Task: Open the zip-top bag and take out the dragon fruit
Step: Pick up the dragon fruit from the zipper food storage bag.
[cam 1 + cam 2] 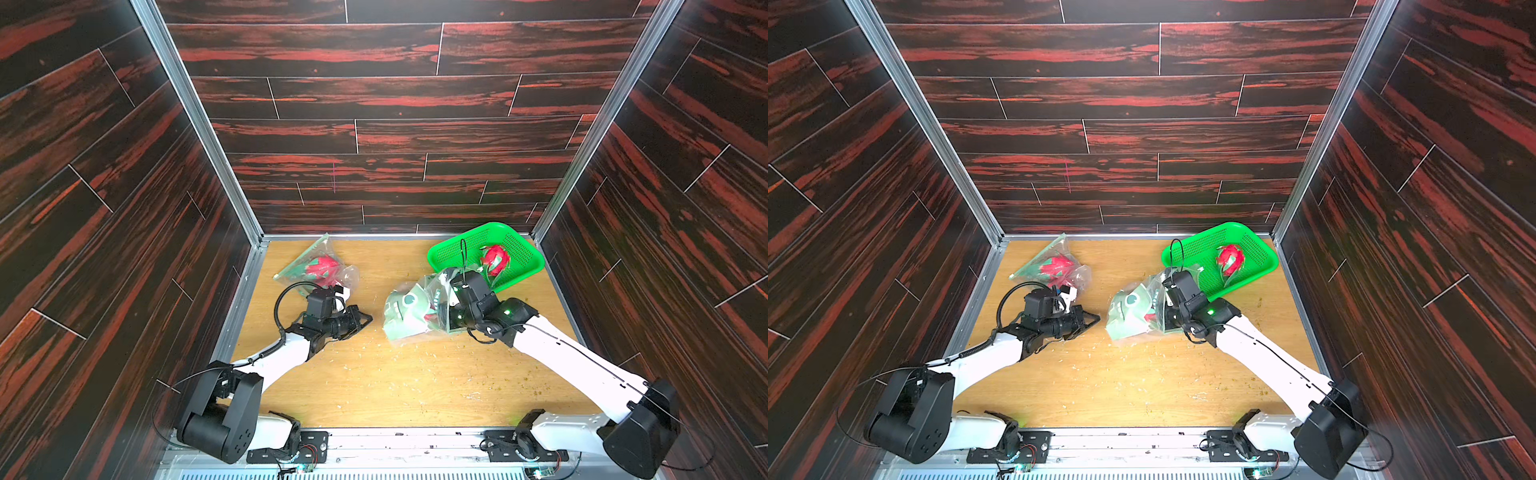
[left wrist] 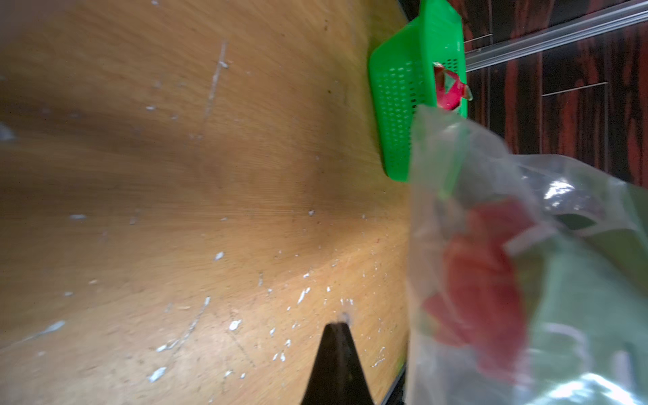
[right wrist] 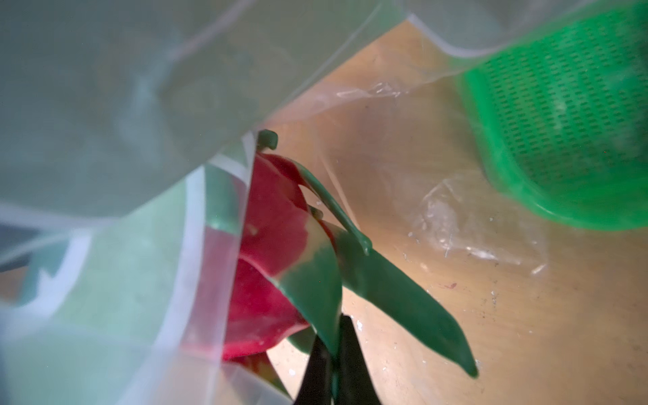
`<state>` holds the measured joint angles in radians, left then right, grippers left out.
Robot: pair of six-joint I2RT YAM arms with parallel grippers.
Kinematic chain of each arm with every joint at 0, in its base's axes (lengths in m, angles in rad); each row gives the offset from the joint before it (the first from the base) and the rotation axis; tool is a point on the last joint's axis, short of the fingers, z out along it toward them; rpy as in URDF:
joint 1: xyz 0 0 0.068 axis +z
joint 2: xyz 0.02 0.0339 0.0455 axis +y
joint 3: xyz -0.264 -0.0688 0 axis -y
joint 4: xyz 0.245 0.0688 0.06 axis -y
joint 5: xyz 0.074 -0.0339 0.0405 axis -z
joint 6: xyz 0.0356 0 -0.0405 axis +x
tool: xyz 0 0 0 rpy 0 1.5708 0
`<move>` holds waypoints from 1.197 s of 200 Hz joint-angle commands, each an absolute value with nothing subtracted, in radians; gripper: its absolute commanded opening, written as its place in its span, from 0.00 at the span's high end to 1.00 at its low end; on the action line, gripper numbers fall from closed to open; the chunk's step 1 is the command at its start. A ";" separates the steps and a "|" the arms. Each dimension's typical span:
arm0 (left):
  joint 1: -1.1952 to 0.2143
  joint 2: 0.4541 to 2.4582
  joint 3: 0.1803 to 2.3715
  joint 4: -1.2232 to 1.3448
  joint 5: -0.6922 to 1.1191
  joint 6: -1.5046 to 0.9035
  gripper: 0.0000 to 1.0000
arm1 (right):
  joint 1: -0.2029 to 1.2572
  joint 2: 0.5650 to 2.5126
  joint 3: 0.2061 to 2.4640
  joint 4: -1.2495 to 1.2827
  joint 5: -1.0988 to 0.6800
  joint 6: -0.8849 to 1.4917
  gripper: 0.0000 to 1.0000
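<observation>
Overhead, in both top views, a clear zip-top plastic bag with green print [image 1: 309, 259] is lying at the 11 o'clock corner of the light wooden bench [image 1: 415, 382], holding one red-pink toy dragon fruit with green scales [image 1: 323, 266]. A bright green perforated plastic basket [image 1: 521, 249] is sitting at 1 o'clock with a second dragon fruit [image 1: 494, 257] lying in it. Just at 7 o'clock of the basket, a second printed clear bag [image 1: 405, 309] is bulging near the bench's middle. The right arm [image 1: 540, 336] is reaching into its mouth from 4 o'clock, its tip hidden by plastic. The left end effector [image 1: 366, 319] is pointing toward 3 o'clock, pressed together on nothing, near that bag but apart from it.

From the left wrist, its black fingers [image 2: 336, 357] are meeting in one point over bare bench, beside the second bag, where a blurred third dragon fruit [image 2: 484, 280] is showing through the plastic.

From the right wrist, the right end effector [image 3: 333, 347] is clamping a green leaf scale of that third dragon fruit, which is sitting at the bag's open mouth, partly under the plastic.
</observation>
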<state>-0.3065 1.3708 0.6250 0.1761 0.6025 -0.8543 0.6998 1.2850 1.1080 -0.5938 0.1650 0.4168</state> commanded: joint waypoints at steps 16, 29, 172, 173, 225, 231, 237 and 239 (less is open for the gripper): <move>-0.307 1.338 0.644 0.246 0.716 -0.887 0.81 | 0.687 1.243 1.144 -0.566 0.145 0.444 1.00; -0.315 1.334 0.625 0.348 0.769 -0.954 0.65 | 0.685 1.245 1.142 -0.560 0.149 0.448 1.00; -0.477 1.301 0.669 0.307 0.779 -0.833 0.41 | 0.677 1.280 1.171 -0.554 0.161 0.479 1.00; -0.477 1.301 0.668 0.313 0.780 -0.837 0.42 | 0.678 1.280 1.171 -0.553 0.161 0.479 1.00; -0.480 1.338 0.669 0.398 0.787 -0.876 0.94 | 0.672 1.276 1.174 -0.560 0.153 0.485 1.00; -0.478 1.334 0.672 0.366 0.769 -0.857 0.99 | 0.669 1.274 1.175 -0.561 0.153 0.483 1.00; -0.478 1.330 0.676 0.332 0.753 -0.837 1.00 | 0.667 1.270 1.176 -0.563 0.149 0.481 1.00; -0.477 1.329 0.678 0.322 0.748 -0.831 1.00 | 0.665 1.268 1.177 -0.564 0.149 0.480 1.00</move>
<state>-0.4763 1.3403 0.6468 0.3771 0.7780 -0.8841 0.6773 1.2903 1.1233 -0.6132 0.1658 0.4644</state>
